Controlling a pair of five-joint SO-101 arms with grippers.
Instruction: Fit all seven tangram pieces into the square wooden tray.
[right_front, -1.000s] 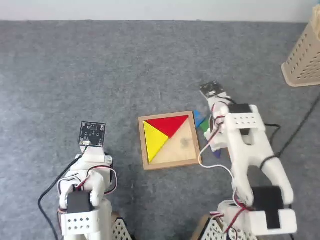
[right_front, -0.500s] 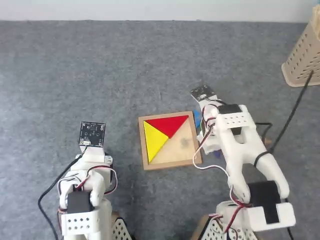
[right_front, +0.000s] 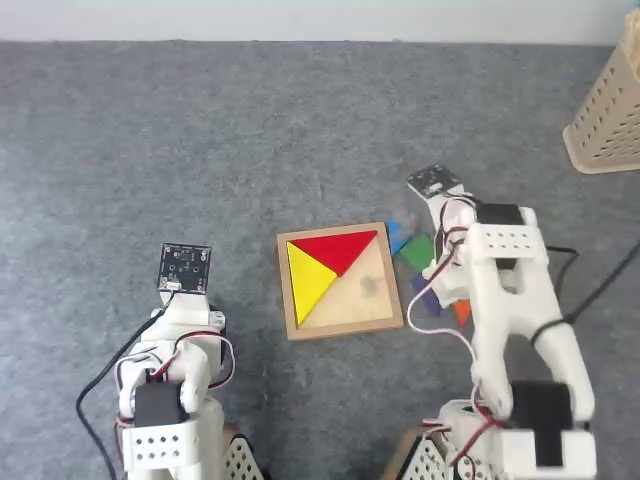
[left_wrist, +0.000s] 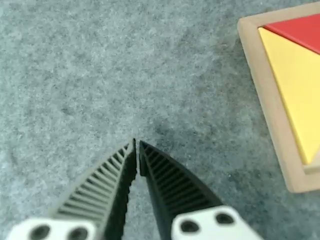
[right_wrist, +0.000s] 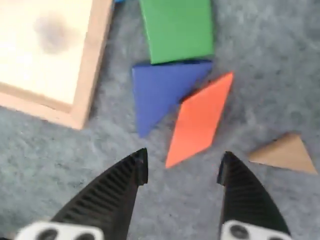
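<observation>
Pale wood forms the square tray, which lies flat near the middle of the worktop, a grey, felt-like surface. Two large triangles already sit in it: a red one along the far edge and a yellow one along the left edge, meeting at the centre. The rest of the floor is bare wood, so two of the seven pieces are placed.

The loose pieces lie just beside the tray's right wall. They are a green square, a blue triangle touching it, an orange parallelogram against the blue one, a tan small triangle a little apart, and a light-blue piece by the tray's upper right corner. All look thin, flat, smooth and sharp-cornered.

The right end effector hangs over this cluster, its ribbed fingers spread wide and holding nothing, with the parallelogram's tip between them. This looks like the start of a third pick, probably the parallelogram. It will need a low descent and a squeeze across opposite edges without nudging the blue triangle.

The left end effector is closed and empty above the worktop, left of the tray.
</observation>
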